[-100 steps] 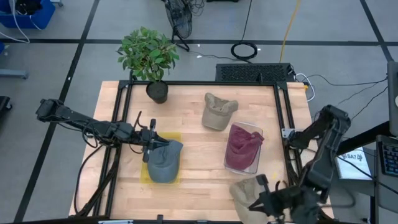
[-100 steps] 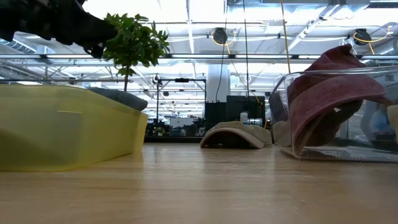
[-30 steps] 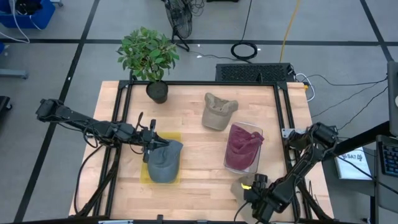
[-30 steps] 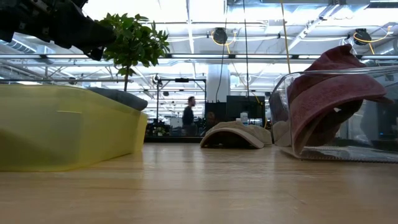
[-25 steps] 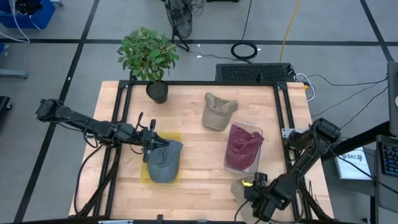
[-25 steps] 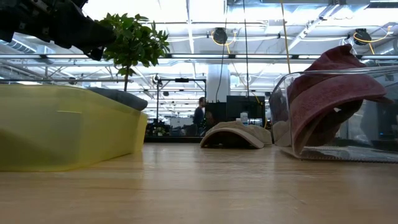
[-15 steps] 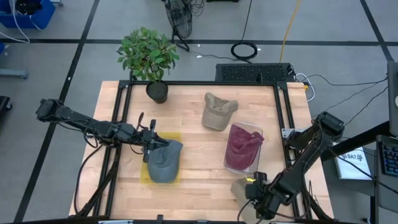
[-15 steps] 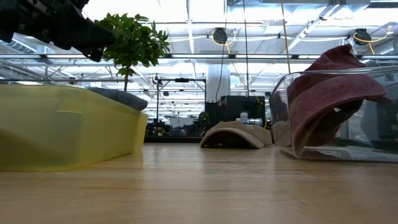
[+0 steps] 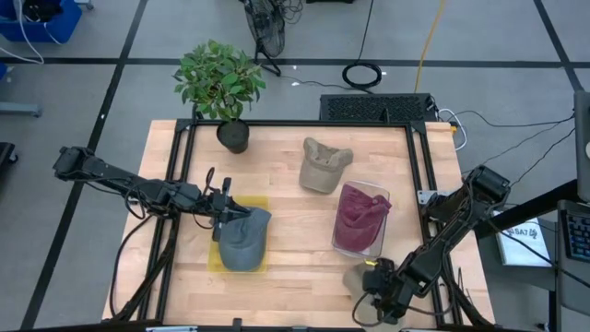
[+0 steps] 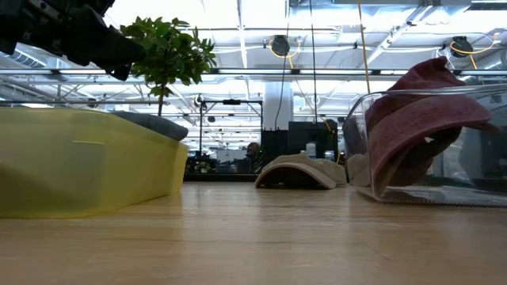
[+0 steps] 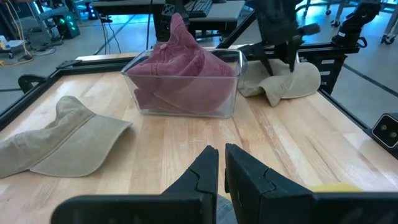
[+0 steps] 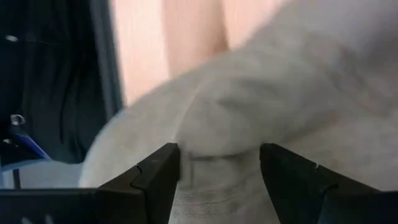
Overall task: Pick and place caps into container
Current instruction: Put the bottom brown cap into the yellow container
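My left gripper is shut and hangs over the far end of the yellow container, above the blue-grey cap lying in it. My right gripper is open, pointing down over a khaki cap at the table's near edge. Its fingers stand on either side of a bulge of that cap. A maroon cap sits in the clear container. A second khaki cap lies on the far middle of the table. My right gripper comes at the khaki cap from above, and a bulge of the cap's fabric stands between its open fingers. I cannot tell whether the fingers touch the cap. The cap lies on the table.
A potted plant stands at the far left corner. A black frame rail runs along the table's edges. Bare wood lies between the two containers. Cables lie on the floor behind the table.
My right gripper has come down to the khaki cap and opened.
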Controlling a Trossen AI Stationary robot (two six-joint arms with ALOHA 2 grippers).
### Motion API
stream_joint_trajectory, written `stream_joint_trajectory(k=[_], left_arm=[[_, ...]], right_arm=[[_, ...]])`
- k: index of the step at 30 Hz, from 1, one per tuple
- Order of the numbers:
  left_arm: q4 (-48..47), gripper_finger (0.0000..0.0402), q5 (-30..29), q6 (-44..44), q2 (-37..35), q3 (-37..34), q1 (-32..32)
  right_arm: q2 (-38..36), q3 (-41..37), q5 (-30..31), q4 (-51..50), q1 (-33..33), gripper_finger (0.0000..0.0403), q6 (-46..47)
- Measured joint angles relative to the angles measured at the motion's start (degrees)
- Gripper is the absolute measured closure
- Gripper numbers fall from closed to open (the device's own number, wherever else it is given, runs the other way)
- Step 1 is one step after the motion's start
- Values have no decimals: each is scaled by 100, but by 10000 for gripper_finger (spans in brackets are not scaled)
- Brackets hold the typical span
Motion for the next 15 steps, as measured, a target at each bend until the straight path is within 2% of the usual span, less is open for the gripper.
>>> stream_joint_trajectory(k=[4, 9, 12, 15], left_arm=[[2, 364, 0, 0, 0, 0, 0], [0, 364, 0, 0, 0, 0, 0], [0, 364, 0, 2, -2, 0, 0], [0, 364, 0, 3, 0, 0, 0]], right_arm=[[-22, -238, -92, -27, -3, 195, 358], [-16, -293, -119, 33, -3, 202, 357], [-13, -294, -194, 98, -3, 239, 239], [-17, -294, -222, 151, -20, 304, 203]])
